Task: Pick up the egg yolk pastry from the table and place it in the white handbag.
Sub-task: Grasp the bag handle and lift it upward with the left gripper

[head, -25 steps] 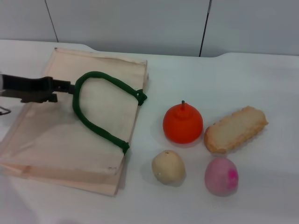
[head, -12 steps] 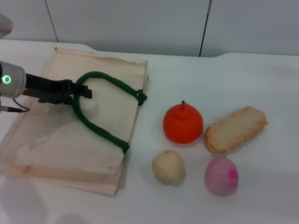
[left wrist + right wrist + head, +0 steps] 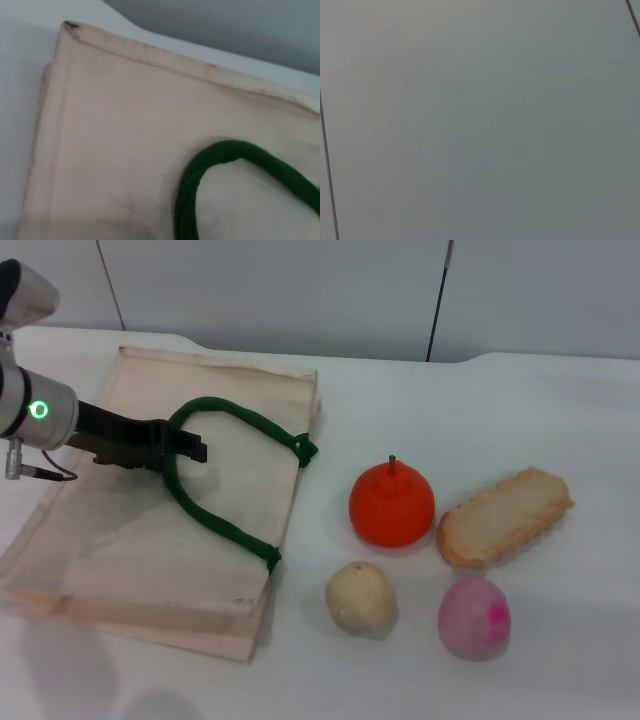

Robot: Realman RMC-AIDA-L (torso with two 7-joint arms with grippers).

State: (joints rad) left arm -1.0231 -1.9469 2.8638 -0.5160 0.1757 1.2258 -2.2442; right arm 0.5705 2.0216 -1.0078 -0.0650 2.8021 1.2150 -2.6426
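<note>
Head view: left gripper [image 3: 188, 449], jaws apparently closed around the green handle [image 3: 225, 478] of the white handbag [image 3: 120, 540], must lift it open; egg yolk pastry [image 3: 360, 597] waits on the table beside the bag.

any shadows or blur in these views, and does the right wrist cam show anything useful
Head view: even, soft light; faint shadows under the egg yolk pastry and beside the white handbag; the left end effector sits at the green handle. Left wrist view: close and slightly soft, showing bag cloth, handle, white table and grey wall. Right wrist view: just a plain grey surface, nothing of the work.
</note>
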